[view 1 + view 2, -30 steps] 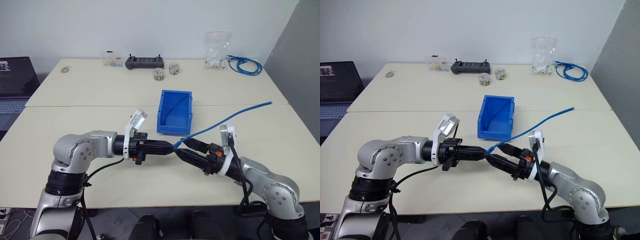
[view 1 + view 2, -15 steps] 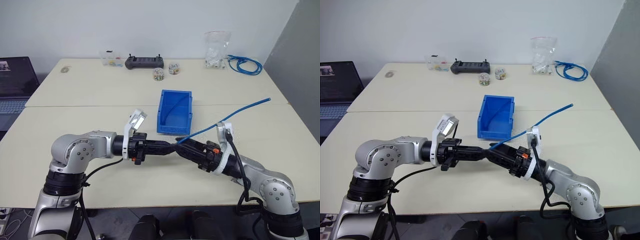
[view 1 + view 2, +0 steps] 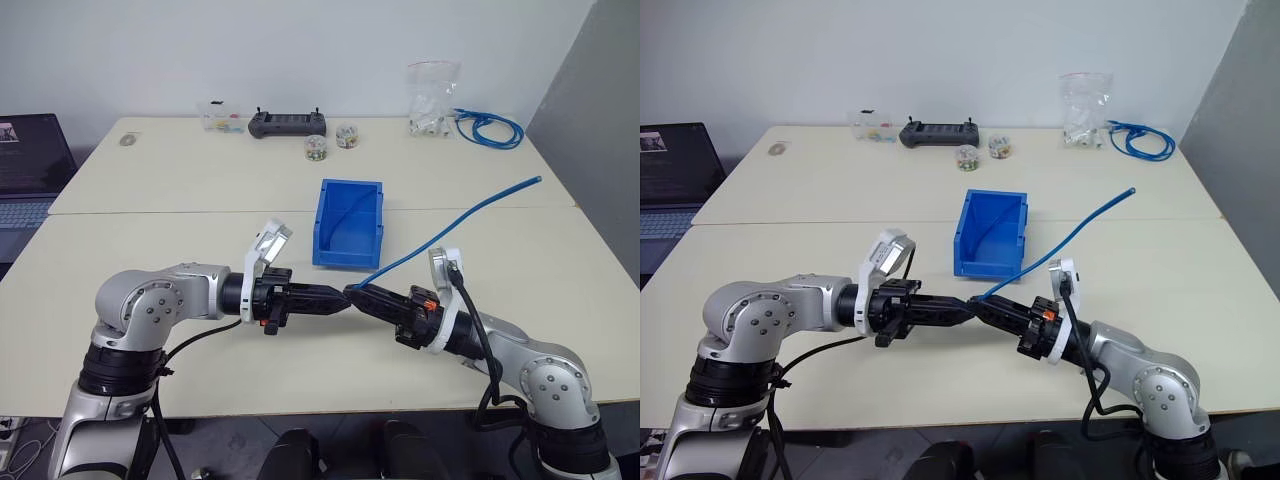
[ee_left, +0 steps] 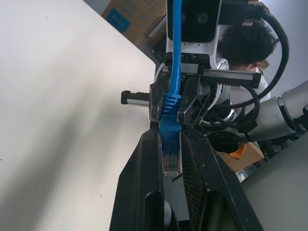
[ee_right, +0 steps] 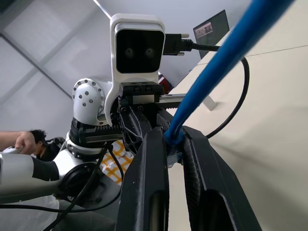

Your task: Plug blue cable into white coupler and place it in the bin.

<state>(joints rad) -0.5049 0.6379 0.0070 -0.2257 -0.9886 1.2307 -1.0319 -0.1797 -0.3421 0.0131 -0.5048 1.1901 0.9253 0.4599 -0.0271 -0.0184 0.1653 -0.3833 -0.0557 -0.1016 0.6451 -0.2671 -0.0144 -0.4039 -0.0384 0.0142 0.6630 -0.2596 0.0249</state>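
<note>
The blue cable [image 3: 455, 224] rises from where my two grippers meet, low over the near table, and its free end hangs in the air to the right. My left gripper [image 3: 338, 297] is shut on the cable's clear plug [image 4: 172, 161]. My right gripper [image 3: 353, 293] faces it tip to tip and is shut on the cable [image 5: 176, 136] at its ribbed boot [image 4: 170, 103], just behind the plug. The bin [image 3: 345, 256] stands open on the table just beyond the grippers. The white coupler is out of view.
Along the far edge lie a black controller [image 3: 289, 124], two small jars [image 3: 317, 148], a clear box [image 3: 221, 116], a plastic bag [image 3: 432, 98] and a coiled blue cable bundle [image 3: 490, 129]. A laptop [image 3: 30, 170] sits at far left. A person [image 4: 243, 42] is behind me.
My right gripper has gone from open to shut on the cable just behind the plug, drawing closer to the left gripper. The cable's free end has risen slightly. The left gripper has held still.
</note>
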